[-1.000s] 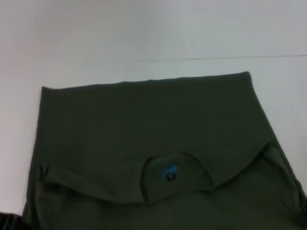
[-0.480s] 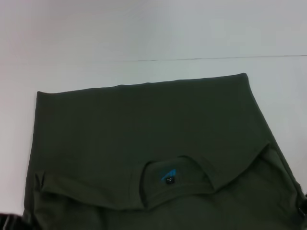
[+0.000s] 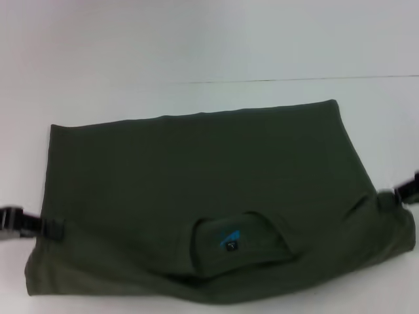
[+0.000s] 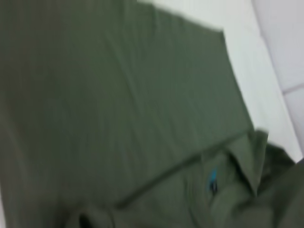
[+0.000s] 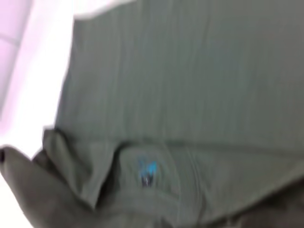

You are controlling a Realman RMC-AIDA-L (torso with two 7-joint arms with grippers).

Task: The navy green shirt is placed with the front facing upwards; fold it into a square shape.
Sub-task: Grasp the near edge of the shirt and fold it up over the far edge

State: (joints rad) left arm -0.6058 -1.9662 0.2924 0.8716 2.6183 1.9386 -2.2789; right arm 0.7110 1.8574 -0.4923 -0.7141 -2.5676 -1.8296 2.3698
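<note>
A: White tabletop [image 3: 196,39] all round, nothing else on it. Nearest the robot lies the folded edge of the navy green shirt [image 3: 196,170], w/ the collar [image 3: 239,239] and its blue neck label [image 3: 229,237] showing just behind that edge.

B: And the arms?

A: Left claw [image 3: 55,227] sits at the shirt's left edge, right claw [image 3: 386,198] at the right edge, both level w/ the collar. Each looks clamped on the cloth edge, tho the tips are half buried in fabric, so that's a judgement.

B: Farther out?

A: Flat smooth cloth running to the far edge, straight, far right corner [image 3: 335,101] crisp. No chest print visible, so what's up isn't the front.

B: How should it handle the fold?

A: Likely mid-fold, near part laid over. Both claws should travel together at equal height and pace, keep the cloth taut btwn them, lay the edge parallel to the far one, then let go only once it's flat. Uneven pull would skew the square.
</note>
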